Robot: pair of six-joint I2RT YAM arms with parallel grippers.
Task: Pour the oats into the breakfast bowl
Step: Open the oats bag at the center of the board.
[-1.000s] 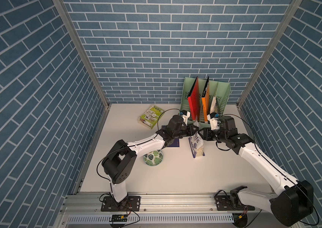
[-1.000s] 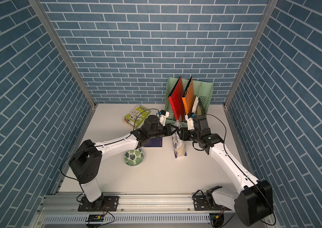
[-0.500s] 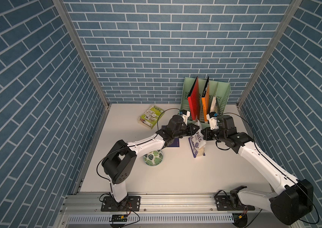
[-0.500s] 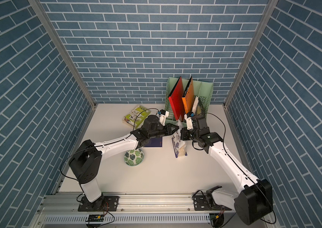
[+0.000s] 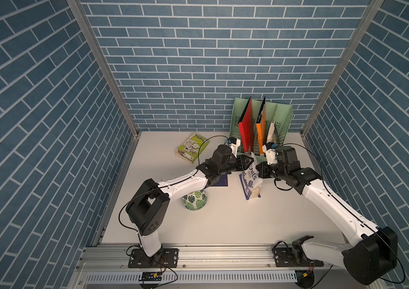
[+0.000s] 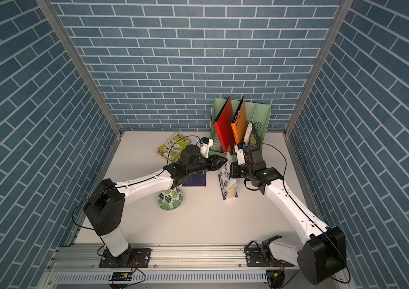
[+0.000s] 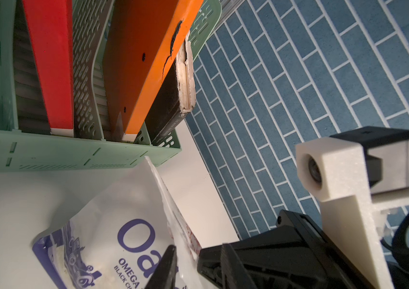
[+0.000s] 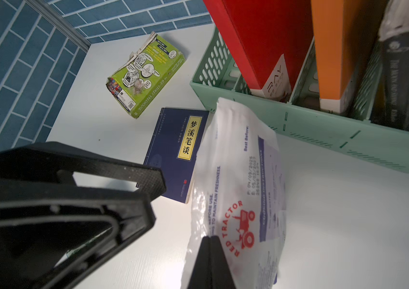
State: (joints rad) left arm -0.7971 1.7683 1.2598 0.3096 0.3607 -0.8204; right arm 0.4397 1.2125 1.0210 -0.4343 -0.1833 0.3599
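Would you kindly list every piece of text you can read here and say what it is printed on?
"Oats": oats pouch, front.
"RED TRACTOR", "Best Before": same pouch, back.
"梦溪笔谈": dark blue book.
"65-STOREY TREEHOUSE": green book, spine.
"RAY": red book, white foot.
Black book spine and the pouch's small print: too blurred.

The oats pouch (image 7: 113, 200) reads "Oats", "OMEGA", "RED TRACTOR"; the blue book (image 8: 175, 155) "梦溪笔谈"; the green book (image 8: 145, 75), at its eleven o'clock, "65-STOREY TREEHOUSE".
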